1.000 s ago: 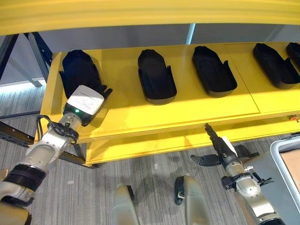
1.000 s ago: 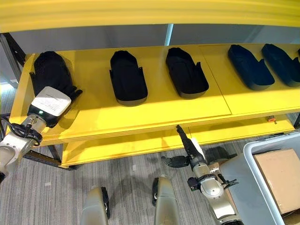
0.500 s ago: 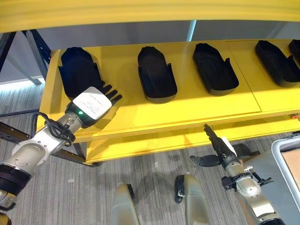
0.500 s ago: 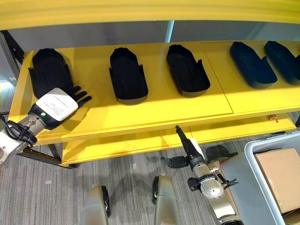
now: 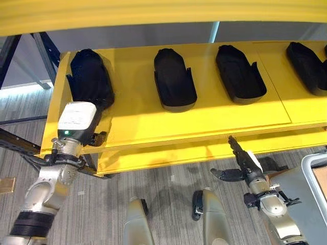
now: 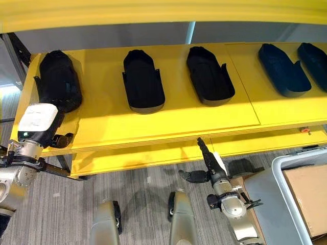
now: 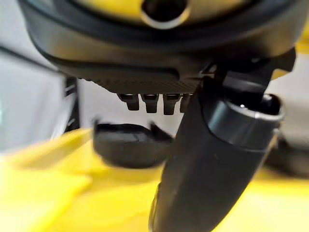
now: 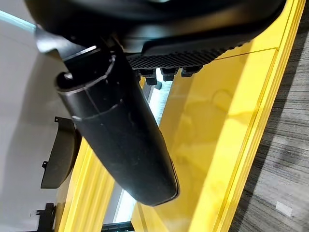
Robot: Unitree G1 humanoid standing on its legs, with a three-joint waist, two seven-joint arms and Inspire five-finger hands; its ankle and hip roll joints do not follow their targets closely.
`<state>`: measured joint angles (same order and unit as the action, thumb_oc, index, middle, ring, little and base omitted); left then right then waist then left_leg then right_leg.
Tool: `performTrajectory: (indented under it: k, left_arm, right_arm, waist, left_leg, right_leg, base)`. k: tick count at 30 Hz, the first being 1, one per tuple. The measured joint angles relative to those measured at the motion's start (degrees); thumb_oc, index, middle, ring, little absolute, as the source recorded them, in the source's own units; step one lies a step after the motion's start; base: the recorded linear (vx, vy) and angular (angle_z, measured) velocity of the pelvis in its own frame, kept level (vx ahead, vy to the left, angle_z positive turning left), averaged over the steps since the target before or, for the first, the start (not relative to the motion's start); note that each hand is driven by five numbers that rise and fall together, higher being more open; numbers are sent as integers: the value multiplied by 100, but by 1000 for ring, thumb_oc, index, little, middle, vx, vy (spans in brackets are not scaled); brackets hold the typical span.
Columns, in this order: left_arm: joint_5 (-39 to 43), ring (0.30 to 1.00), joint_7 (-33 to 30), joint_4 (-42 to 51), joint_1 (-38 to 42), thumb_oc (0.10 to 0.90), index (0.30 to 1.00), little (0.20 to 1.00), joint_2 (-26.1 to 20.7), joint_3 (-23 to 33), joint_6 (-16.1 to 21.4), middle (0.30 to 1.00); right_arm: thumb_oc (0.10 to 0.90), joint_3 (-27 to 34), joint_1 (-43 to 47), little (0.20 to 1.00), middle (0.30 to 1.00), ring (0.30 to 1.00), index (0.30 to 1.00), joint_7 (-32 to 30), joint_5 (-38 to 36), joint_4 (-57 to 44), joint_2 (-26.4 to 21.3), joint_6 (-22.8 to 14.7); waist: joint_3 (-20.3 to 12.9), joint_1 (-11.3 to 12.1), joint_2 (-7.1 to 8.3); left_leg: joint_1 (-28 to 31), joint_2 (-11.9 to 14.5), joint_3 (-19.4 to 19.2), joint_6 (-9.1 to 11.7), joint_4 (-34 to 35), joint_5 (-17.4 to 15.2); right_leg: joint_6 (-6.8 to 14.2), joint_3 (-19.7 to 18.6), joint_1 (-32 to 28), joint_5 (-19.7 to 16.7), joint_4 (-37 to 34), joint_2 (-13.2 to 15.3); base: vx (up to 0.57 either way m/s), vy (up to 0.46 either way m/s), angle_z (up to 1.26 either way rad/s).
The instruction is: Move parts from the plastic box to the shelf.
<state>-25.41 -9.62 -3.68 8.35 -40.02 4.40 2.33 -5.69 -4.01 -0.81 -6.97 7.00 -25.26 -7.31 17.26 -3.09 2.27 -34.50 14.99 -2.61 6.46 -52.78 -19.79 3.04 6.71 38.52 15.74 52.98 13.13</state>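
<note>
A yellow shelf (image 5: 153, 122), smooth and faintly glossy, carried a row of matt black moulded parts, each a long shallow shell with a rounded end and low raised side walls. The leftmost part (image 5: 90, 81) lay near the shelf's left end; the second part (image 5: 174, 84) and third part (image 5: 240, 74) lay further right, well apart from one another, and a fourth part (image 5: 306, 60) sat toward the right edge of the head views. The left hand (image 5: 77, 122), dark with a white plate on its back, hung at the front edge of the shelf just in front of the leftmost part, holding nothing; its thumb pointed out to the side, and in its wrist view its fingers (image 7: 152, 102) appeared as short stubs, so their spread could not be told. The right hand (image 6: 210, 166) stood below the shelf's front lip, fingers straight, thumb held wide and empty. A grey plastic box (image 6: 278, 173) with a rounded rim stood at lower right, holding a brown cardboard piece (image 6: 306, 196). The floor (image 5: 168, 184) was grey ribbed carpet.
</note>
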Motion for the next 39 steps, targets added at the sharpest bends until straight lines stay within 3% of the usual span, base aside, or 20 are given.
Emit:
performTrajectory:
  k: [3, 10, 16, 29, 39]
  left_arm:
    - [1289, 1000, -24, -74, 141, 900, 1000, 1000, 533, -4, -85, 1000]
    - [2534, 1000, -177, -256, 678, 900, 1000, 1000, 535, -124, -118, 1000]
    - [3638, 1000, -363, -700, 1688, 900, 1000, 1000, 549, -743, -118, 1000]
    - [5014, 1000, -1018, -2204, 3624, 900, 1000, 1000, 497, -1202, -101, 1000]
    - [5686, 1000, -1414, -3010, 4238, 900, 1000, 1000, 496, -1322, -99, 1000]
  right_arm:
    - [900, -15, 20, 1000, 1000, 1000, 1000, -8, -1, 1, 67, 50]
    - [900, -29, 171, 1000, 1000, 1000, 1000, -9, 0, 1, 80, 147]
    - [900, -142, 254, 1000, 1000, 1000, 1000, -47, -1, 4, 73, 212]
    - [900, -499, 472, 1000, 1000, 1000, 1000, -122, -3, 33, -1, 258]
    - [900, -692, 455, 1000, 1000, 1000, 1000, -204, -6, 46, -21, 258]
  waist:
    - [0, -12, 1]
    - [0, -135, 9]
    - [-2, -202, 12]
    - [-16, -449, 16]
    - [-20, -489, 20]
  left_leg:
    - [3, -3, -3, -11, -2, 7]
    - [9, -1, -8, -7, -1, 23]
    - [59, 10, -23, 0, 1, 28]
    - [105, 86, -44, -1, 7, 24]
    - [107, 93, -51, 6, 5, 20]
  right_leg:
    - [12, -3, -4, -3, -6, 17]
    - [30, -9, -7, -26, -24, 7]
    - [53, -22, -45, -49, -47, -23]
    - [33, -19, -92, -57, -106, -76]
    - [34, -26, -86, -57, -107, -82]
  base:
    - [0, 0, 0]
    - [0, 0, 0]
    - [3, 0, -1]
    - [4, -3, -1]
    - [0, 0, 0]
